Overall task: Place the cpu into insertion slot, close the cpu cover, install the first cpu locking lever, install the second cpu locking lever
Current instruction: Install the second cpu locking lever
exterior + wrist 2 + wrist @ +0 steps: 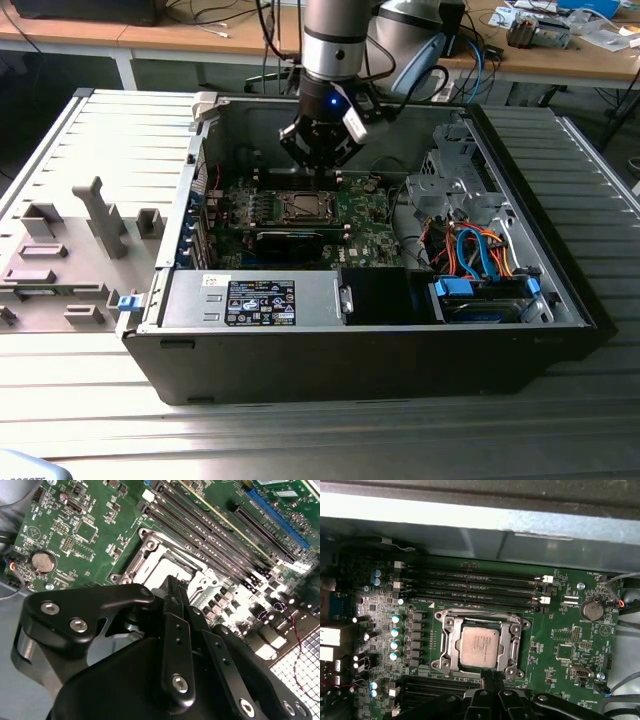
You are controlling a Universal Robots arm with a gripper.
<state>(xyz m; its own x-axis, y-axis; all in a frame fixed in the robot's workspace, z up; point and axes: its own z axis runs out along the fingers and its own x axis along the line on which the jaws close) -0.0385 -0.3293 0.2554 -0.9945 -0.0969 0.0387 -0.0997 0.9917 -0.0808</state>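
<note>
The cpu [479,646] lies flat in the insertion slot [516,630] on the green board, its silvery top face showing. The cpu cover [451,642], a silvery frame, lies down around the chip. In the exterior view the socket [303,207] sits mid-board, and my gripper [322,172] hangs just above and slightly behind it. My gripper [492,677] is shut with nothing between its black fingers [172,605], and their tips hover over the socket's edge. In the second wrist view the fingers hide part of the socket frame [150,562]. I cannot make out how the locking levers stand.
Rows of narrow memory slots [470,587] run beside the socket, with a coin battery [593,610] nearby. A long black card [290,240] lies in front of the socket. Drive cage and coloured cables [480,255] fill the exterior view's right. Case walls [215,130] enclose the board.
</note>
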